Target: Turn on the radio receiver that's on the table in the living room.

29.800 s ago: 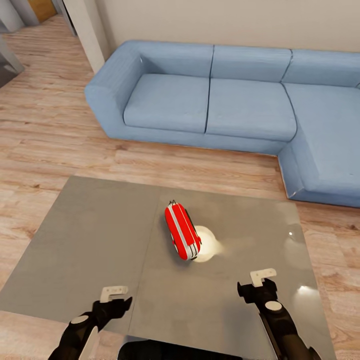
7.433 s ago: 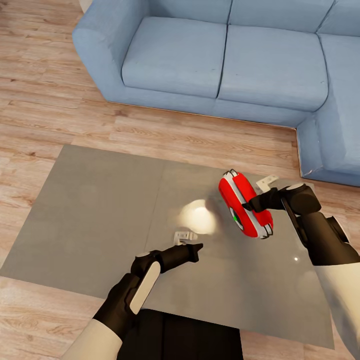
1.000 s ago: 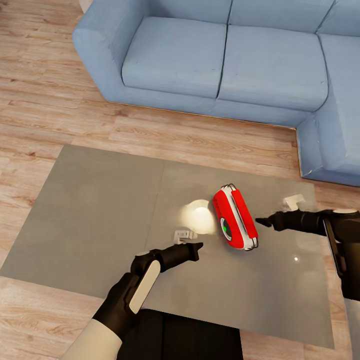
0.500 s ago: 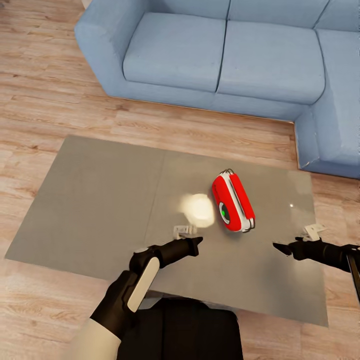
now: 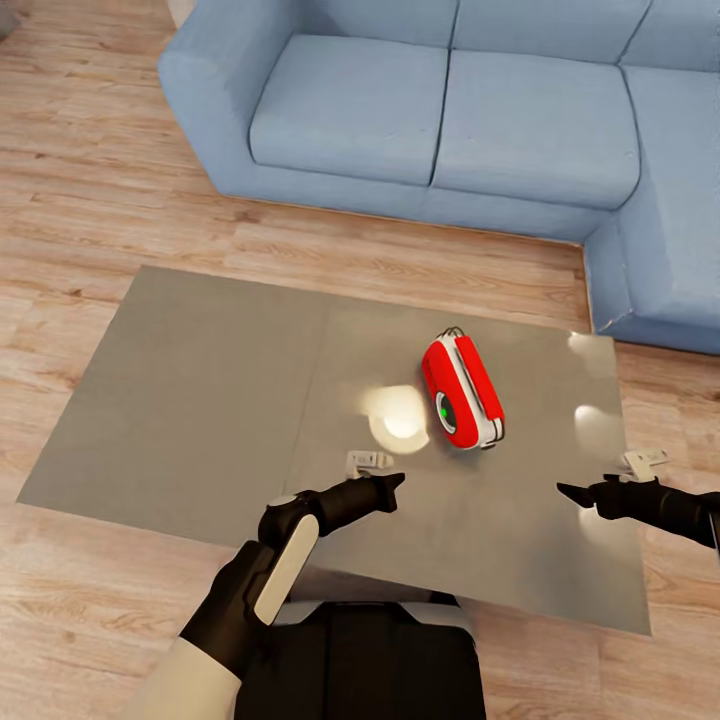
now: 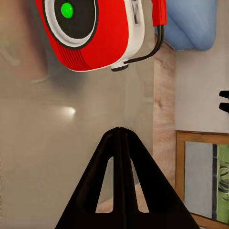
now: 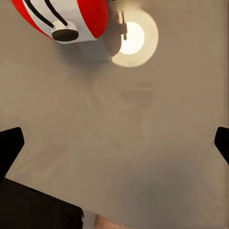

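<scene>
The red radio receiver [image 5: 462, 392] with white trim stands on the right half of the grey glossy table [image 5: 190, 400], a green light glowing on its round dial. My left gripper [image 5: 392, 482] is shut and empty, hovering near the table's front, short of the radio and to its left. In the left wrist view the joined fingers [image 6: 119, 157] point at the radio [image 6: 90, 33] ahead. My right gripper [image 5: 566, 490] hangs over the table's right front part, apart from the radio. In the right wrist view its gripper [image 7: 114, 143] is open wide, with the radio [image 7: 67, 19] beyond it.
A big blue L-shaped sofa [image 5: 440, 110] runs along the far side and bends round at the right. Light wood plank floor [image 5: 90, 200] surrounds the table. A bright lamp reflection [image 5: 398, 418] lies beside the radio. My dark base [image 5: 370, 660] is at the table's front edge.
My right arm has drawn back from beside the radio to the table's near right. The radio stays put with its green light on. The whole view has shifted slightly.
</scene>
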### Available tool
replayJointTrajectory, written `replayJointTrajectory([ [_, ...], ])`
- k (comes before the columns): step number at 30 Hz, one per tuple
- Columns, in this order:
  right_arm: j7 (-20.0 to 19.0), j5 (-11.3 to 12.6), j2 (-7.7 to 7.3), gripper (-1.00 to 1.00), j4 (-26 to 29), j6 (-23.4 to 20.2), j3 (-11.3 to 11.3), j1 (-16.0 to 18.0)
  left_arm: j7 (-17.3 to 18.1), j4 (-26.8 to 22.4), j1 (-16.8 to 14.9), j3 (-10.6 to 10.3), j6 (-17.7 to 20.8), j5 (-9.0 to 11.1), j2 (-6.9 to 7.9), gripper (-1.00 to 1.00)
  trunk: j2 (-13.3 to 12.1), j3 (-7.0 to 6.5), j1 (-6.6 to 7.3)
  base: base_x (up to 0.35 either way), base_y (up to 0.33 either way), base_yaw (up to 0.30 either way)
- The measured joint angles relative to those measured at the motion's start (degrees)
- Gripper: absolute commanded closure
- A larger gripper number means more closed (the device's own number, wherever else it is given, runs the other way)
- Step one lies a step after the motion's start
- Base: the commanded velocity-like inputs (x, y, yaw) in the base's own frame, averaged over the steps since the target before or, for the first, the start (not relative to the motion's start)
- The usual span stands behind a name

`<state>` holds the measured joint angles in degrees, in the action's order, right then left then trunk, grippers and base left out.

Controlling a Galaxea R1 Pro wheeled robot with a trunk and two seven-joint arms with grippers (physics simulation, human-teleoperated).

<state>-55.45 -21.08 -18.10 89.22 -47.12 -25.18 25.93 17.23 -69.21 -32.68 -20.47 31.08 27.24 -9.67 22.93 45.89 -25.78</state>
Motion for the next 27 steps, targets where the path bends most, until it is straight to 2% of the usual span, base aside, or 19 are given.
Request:
replayJointTrajectory([
  [13,0.0,0.0,0.21,-1.00,-0.3,0.0,-0.1,0.0,-0.1,0.1,0.0,-0.1,0.4,0.3,-0.17,1.00,0.0,-1.19,0.00,0.000,0.000,0.000],
  [20,0.0,-0.3,0.26,-1.00,-0.5,0.0,-0.1,0.0,0.1,2.4,0.0,-0.2,0.8,0.3,0.00,1.00,0.0,-1.84,0.00,0.000,0.000,0.000],
  [21,0.0,-0.5,0.28,-1.00,-0.6,0.1,-0.1,0.0,0.1,2.6,0.0,-0.2,1.7,0.2,0.14,1.00,0.0,-1.93,0.00,0.000,0.000,0.000],
  [22,0.1,-2.1,0.31,-1.00,-0.6,0.1,-0.3,-0.4,0.1,2.6,0.0,-0.2,5.1,-0.5,0.60,1.00,0.0,-2.02,0.00,0.000,0.000,0.000],
  [23,0.1,-2.6,0.30,-1.00,-0.6,0.1,-1.5,-1.4,0.1,2.6,0.2,-0.3,6.3,-0.7,1.29,1.00,0.0,-2.11,0.00,0.000,0.000,0.000],
  [25,0.0,-2.9,0.29,-1.00,-0.6,0.1,-4.0,-3.6,0.2,2.5,0.5,-0.9,6.8,-0.8,2.63,1.00,0.0,-2.29,0.00,0.000,0.000,0.000],
  [27,0.0,-3.2,0.32,-1.00,-0.6,0.2,-5.2,-5.4,0.2,2.4,0.5,-1.4,6.9,-0.8,3.80,1.00,0.0,-2.48,0.00,0.000,0.000,0.000],
])
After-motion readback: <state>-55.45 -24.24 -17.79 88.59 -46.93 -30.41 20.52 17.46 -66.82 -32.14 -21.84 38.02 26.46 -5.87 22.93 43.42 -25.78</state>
